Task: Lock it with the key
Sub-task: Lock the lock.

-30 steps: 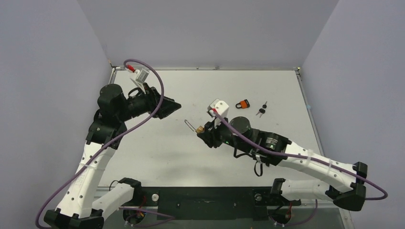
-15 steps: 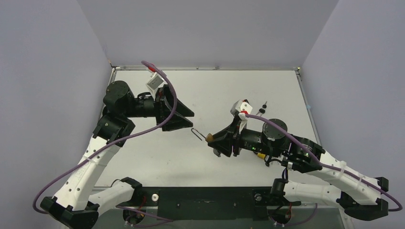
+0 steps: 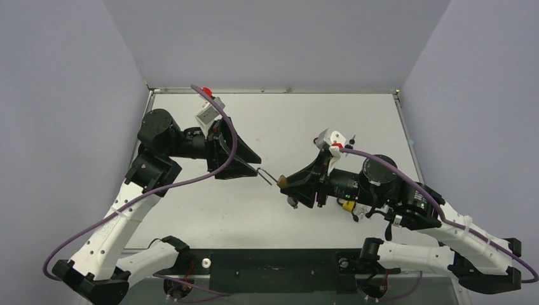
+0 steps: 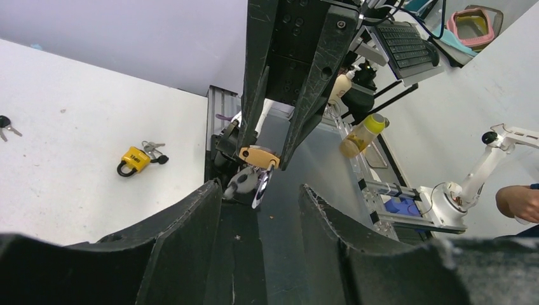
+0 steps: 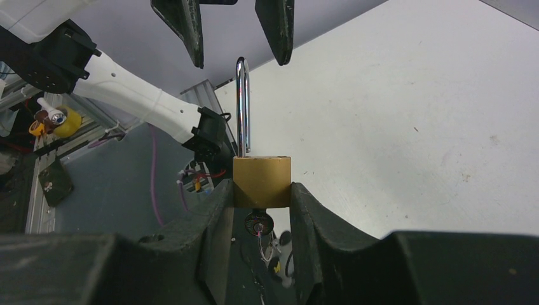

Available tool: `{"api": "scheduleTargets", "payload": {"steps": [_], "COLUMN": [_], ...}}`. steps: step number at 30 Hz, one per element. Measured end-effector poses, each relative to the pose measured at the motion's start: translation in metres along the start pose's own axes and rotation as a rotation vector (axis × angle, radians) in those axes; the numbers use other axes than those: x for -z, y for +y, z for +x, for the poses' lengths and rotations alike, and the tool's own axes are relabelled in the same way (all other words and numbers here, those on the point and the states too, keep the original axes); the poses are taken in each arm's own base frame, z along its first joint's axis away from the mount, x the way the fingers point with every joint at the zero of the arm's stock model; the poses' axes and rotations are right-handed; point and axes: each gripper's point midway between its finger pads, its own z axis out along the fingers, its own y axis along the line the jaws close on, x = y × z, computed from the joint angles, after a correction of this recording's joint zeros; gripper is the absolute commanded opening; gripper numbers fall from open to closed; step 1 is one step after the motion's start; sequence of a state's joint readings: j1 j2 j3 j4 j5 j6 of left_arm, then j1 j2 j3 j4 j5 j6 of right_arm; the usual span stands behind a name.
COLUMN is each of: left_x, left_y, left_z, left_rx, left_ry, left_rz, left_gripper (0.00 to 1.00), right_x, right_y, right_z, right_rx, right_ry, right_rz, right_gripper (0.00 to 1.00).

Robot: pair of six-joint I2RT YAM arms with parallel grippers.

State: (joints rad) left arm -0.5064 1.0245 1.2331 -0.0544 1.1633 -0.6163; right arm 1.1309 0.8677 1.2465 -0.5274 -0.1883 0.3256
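Note:
My right gripper [image 5: 262, 194] is shut on the brass body of a padlock [image 5: 262, 181] and holds it above the table. The steel shackle [image 5: 241, 105] stands raised out of the body and points at the left arm. A key [image 5: 258, 223] sits in the underside of the padlock, with a ring hanging from it. My left gripper [image 3: 257, 166] is open, its fingers [image 5: 276, 28] on either side of the shackle's tip with gaps on both sides. In the left wrist view the padlock [image 4: 259, 156] shows end-on just beyond my left gripper [image 4: 260, 190].
A small yellow padlock [image 4: 131, 159] with a bunch of keys lies on the white table [image 3: 210, 210] behind the right arm. Loose black keys [image 3: 351, 136] lie further back. Purple cables loop over both arms. Grey walls close the table on three sides.
The left gripper has swung right and come round the shackle tip, its jaws a little narrower. The right arm has pulled back to the right with the padlock and levelled it toward the left gripper.

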Motion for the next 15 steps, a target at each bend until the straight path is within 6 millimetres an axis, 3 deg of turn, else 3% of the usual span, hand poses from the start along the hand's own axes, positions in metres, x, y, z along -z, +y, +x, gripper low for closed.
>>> {"api": "scheduleTargets", "payload": {"steps": [10,15], "left_x": [-0.004,-0.005], "left_y": [-0.005,-0.004], "left_z": [0.009,0.014], "left_rx": [-0.006,0.0], "left_ry": [0.038,0.057], "left_rz": [0.017,0.01], "left_gripper": [0.32,0.31], "right_x": [-0.001,-0.003], "right_y": [-0.001,-0.005], "right_z": [-0.002,-0.002], "right_rx": [0.002,0.004], "right_ry": [0.012,0.015], "right_rz": [0.009,0.032], "right_gripper": [0.0,0.0]}}
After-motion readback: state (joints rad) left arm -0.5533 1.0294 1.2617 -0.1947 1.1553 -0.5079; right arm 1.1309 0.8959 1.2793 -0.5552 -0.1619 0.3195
